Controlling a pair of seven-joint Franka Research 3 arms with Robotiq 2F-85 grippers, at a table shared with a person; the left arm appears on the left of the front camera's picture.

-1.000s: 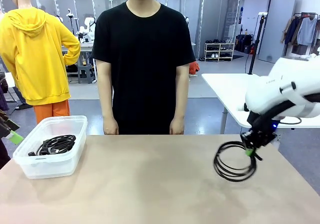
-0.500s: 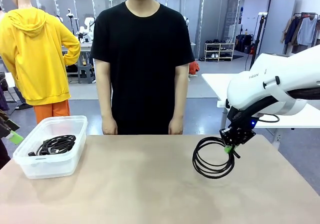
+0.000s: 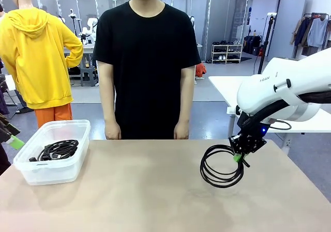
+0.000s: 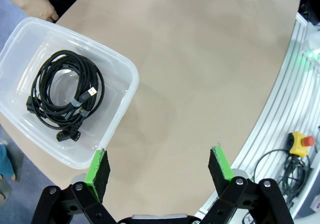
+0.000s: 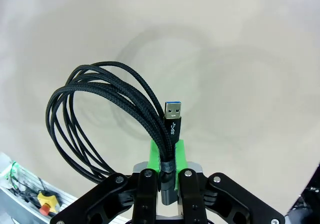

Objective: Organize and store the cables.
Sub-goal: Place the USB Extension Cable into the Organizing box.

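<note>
The right gripper (image 3: 240,151) is seen at the 3 o'clock side of the table (image 3: 155,190) in the front view, carried by the white right arm (image 3: 284,89). Its jaws are clamped together on a coiled black cable (image 3: 222,165). The coil is hung below the gripper, toward 7 o'clock of it, above the tabletop; whether its lowest loop touches the surface cannot be told.

In the right wrist view the green pads (image 5: 156,156) are pressed against the bundled strands of the braided cable (image 5: 105,109). A USB plug (image 5: 173,115) with a blue insert is pointed toward 12 o'clock, just above the pads. The loops are spread toward 9 o'clock of the gripper (image 5: 167,159).

The left gripper (image 4: 159,166) is shown in the left wrist view with its jaws wide apart and nothing between them, above the table edge. A clear plastic bin (image 4: 122,91) is located toward 10 o'clock of it. A second coiled black cable (image 4: 65,96), with plug ends, is lying inside the bin.

In the front view the same bin (image 3: 77,151) is set at the 9 o'clock side of the table with the stored cable (image 3: 58,150) in it. A person (image 3: 147,61) in a black shirt is standing at the 12 o'clock edge, arms down.
</note>
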